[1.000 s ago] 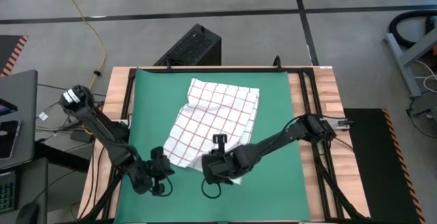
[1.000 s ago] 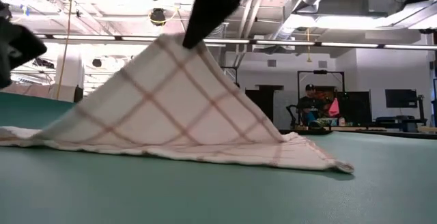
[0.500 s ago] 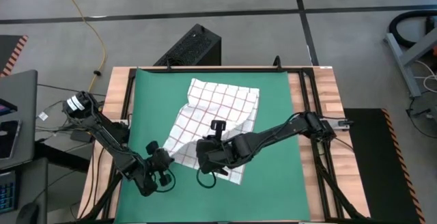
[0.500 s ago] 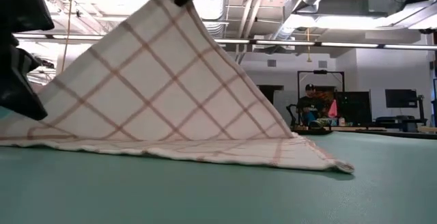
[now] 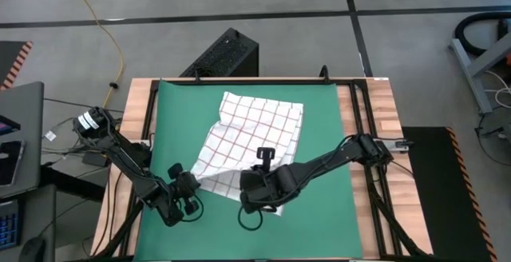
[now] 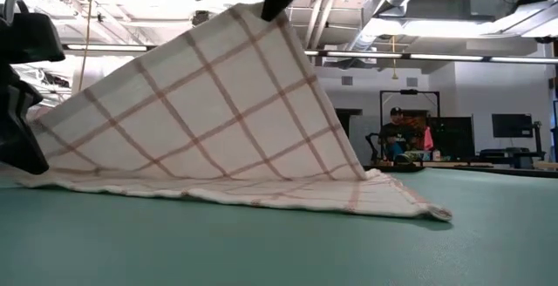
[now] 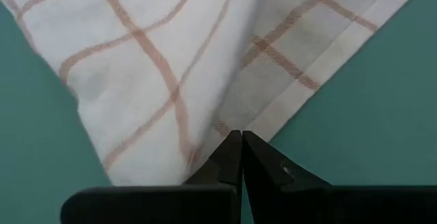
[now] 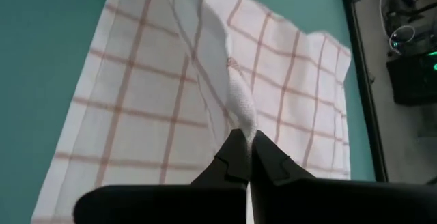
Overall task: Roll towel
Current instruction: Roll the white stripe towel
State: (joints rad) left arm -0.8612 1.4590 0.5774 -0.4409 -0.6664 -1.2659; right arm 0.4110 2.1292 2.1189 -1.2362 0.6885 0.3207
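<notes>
Green mat (image 5: 319, 134) on the surface carries the towel (image 5: 255, 130), crumpled near mat centre. Right gripper (image 8: 246, 157) has jaws clamped on a near towel corner, lifting it into a tent above the mat. Left gripper (image 7: 240, 149) has jaws clamped on the adjacent near corner, low by the mat.

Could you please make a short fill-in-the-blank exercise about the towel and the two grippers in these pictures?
1. The towel has a grid of ___ lines.
2. The towel lies on a ___ mat.
3. The right gripper is shut on the ___.
4. The left gripper pinches the towel's ___.

Missing words: red; green; towel; edge
</notes>
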